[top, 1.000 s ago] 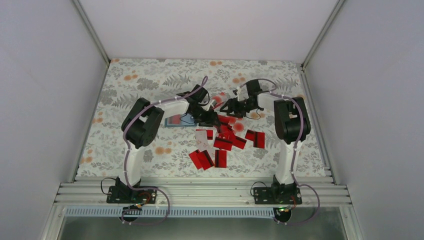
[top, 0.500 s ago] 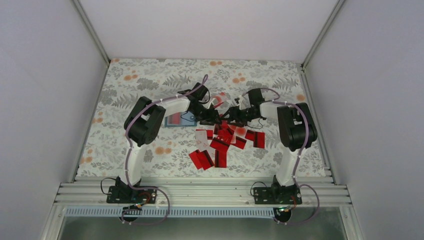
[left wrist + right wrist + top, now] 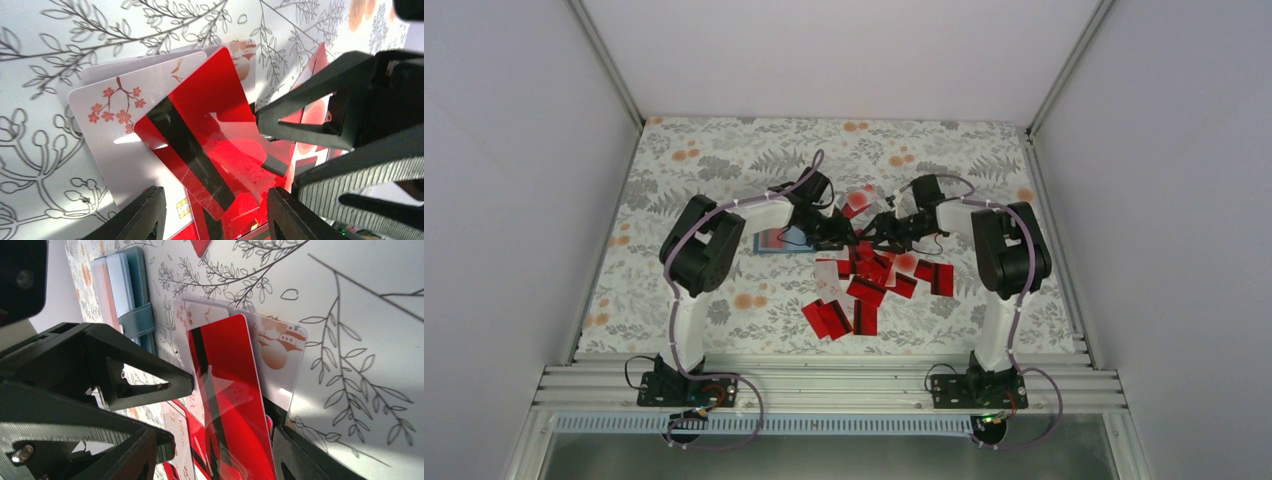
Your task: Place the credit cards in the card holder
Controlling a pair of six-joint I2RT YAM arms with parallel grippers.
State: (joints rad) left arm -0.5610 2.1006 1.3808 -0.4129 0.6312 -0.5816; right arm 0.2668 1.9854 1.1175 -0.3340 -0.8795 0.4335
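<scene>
My left gripper (image 3: 215, 194) and right gripper (image 3: 220, 436) stood spread around one glossy red, black-striped rectangular credit card (image 3: 200, 135); the flat teal-blue card holder (image 3: 774, 241) lay at nine o'clock from it.

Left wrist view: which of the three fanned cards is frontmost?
The red card with the black stripe: it overlaps the white blossom-print card at its left and the pale brown-print card behind it.
</scene>
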